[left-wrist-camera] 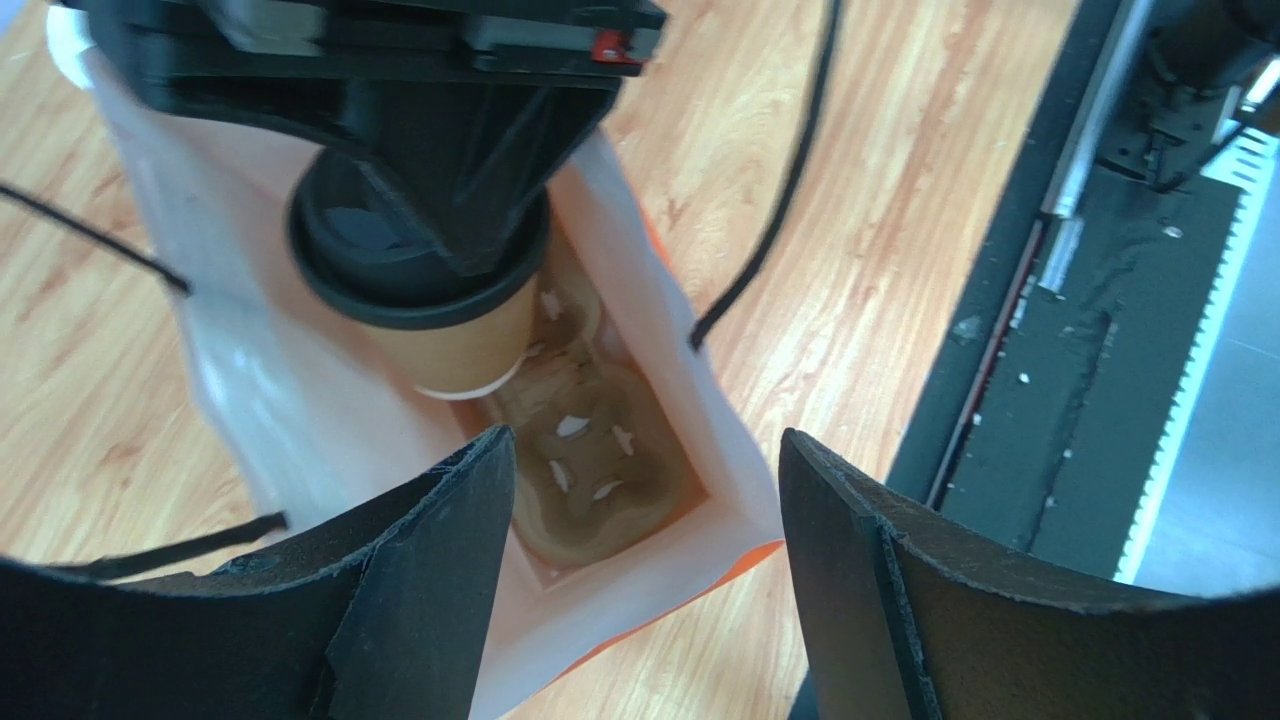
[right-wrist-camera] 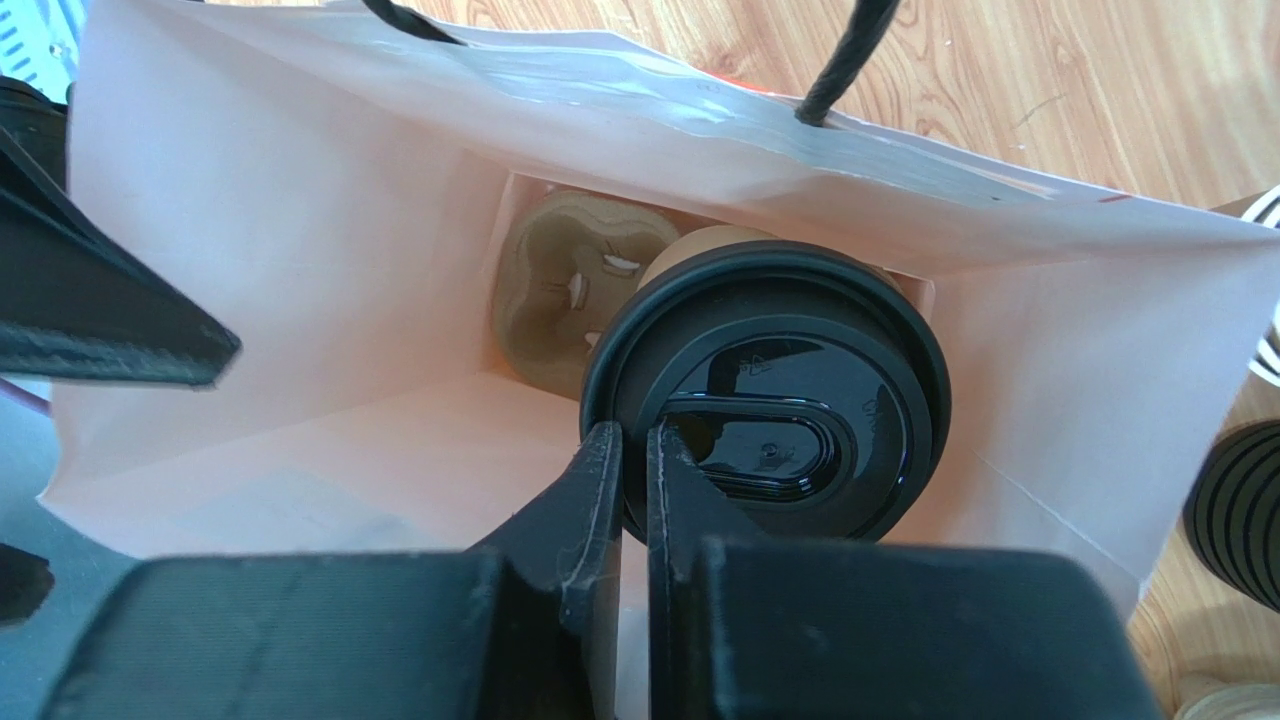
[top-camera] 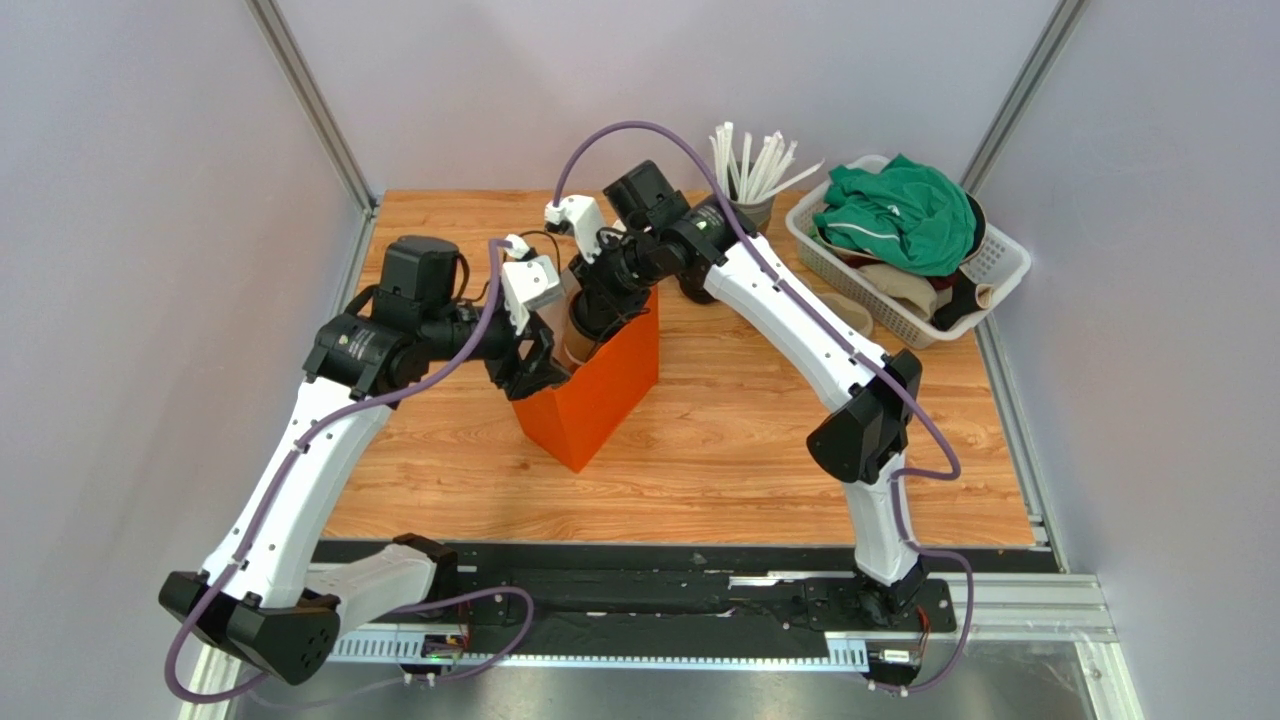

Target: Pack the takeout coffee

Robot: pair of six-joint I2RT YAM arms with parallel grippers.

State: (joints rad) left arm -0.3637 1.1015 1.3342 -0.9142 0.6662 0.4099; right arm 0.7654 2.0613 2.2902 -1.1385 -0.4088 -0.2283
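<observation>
The right pincer [right-wrist-camera: 634, 450] is clenched on the rim of the black lid of the coffee [right-wrist-camera: 766, 398], holding the cup upright inside the mouth of the orange bag [top-camera: 601, 398]. The bag stands on the worktop [top-camera: 751, 435] at the centre of the top view. A brown pulp tray [left-wrist-camera: 601, 465] lies at the bag's bottom, below the cup; whether they touch cannot be told. The left pincer [left-wrist-camera: 646, 450] is released, its fingers wide apart over the bag's edge.
</observation>
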